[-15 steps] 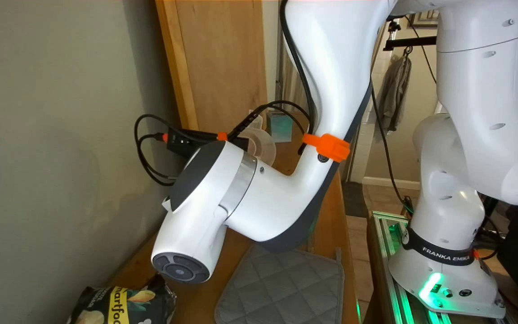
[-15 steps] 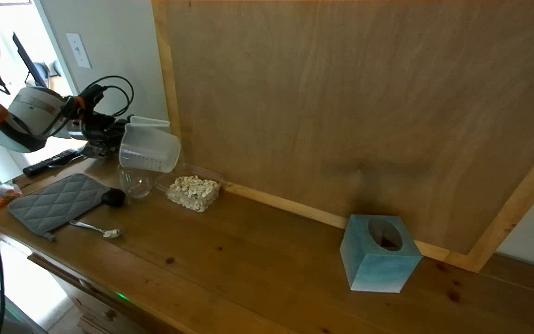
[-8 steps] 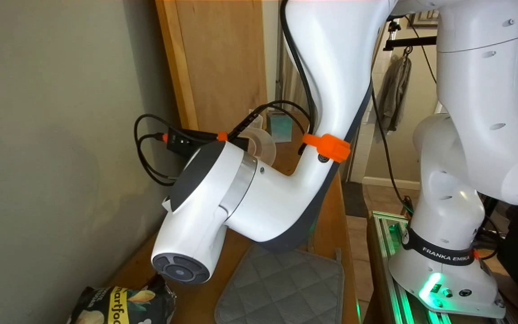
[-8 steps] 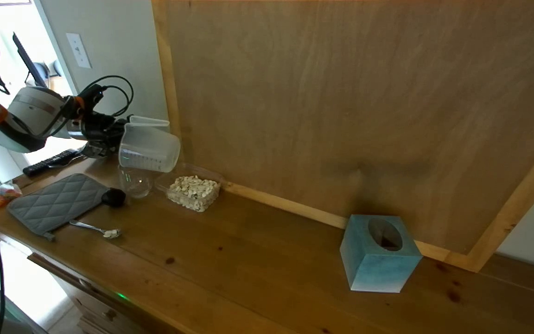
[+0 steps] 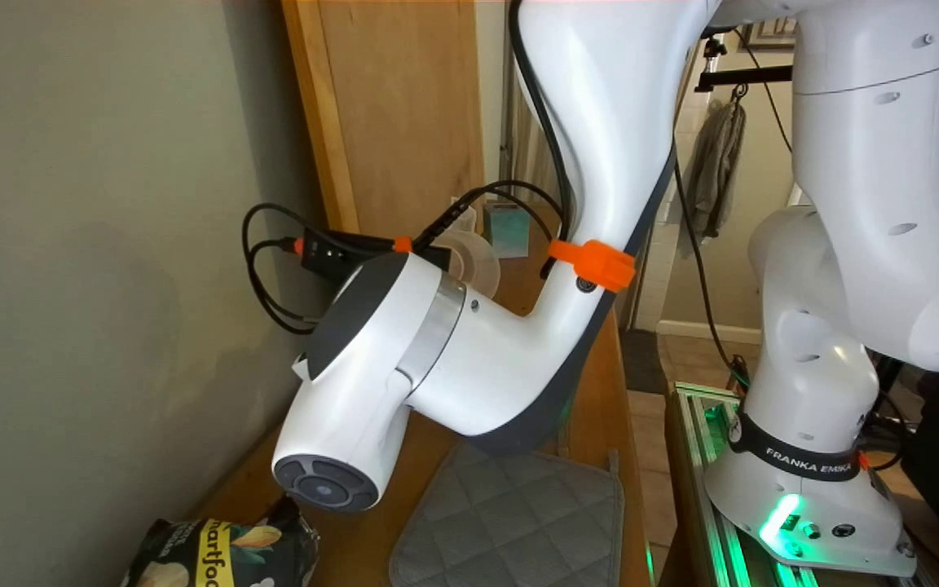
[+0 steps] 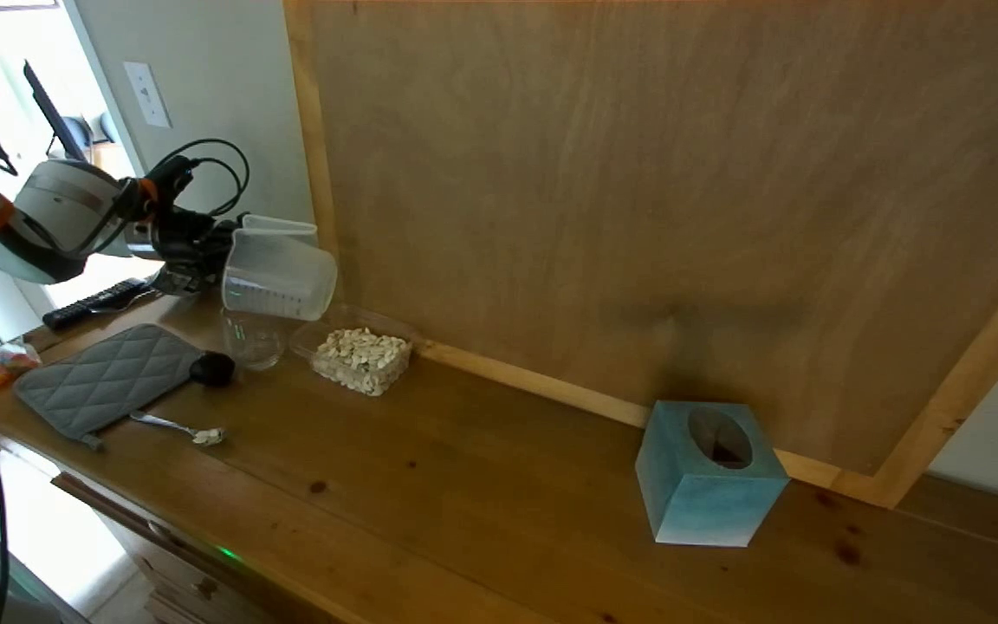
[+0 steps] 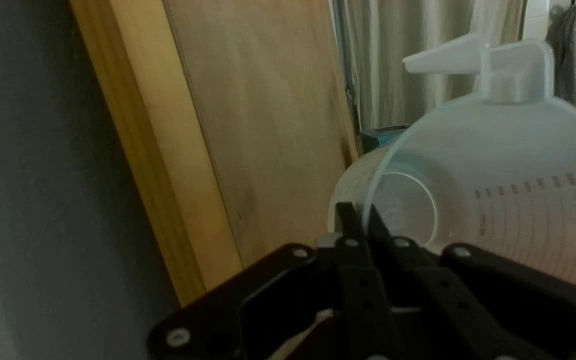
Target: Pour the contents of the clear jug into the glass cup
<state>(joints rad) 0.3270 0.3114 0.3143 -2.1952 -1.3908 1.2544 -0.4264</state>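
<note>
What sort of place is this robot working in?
Probably a home kitchen, though I can't be certain: there's a plastic measuring jug, a quilted gray pad that looks like a potholder, and some oat-like flakes.

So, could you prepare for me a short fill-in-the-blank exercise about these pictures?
The gripper holds the ____ by its rim.
In an exterior view, the ____ stands between the black round object and the oats container.
The quilted pad is coloured ____.

Missing words: clear jug; glass cup; grey.
</note>
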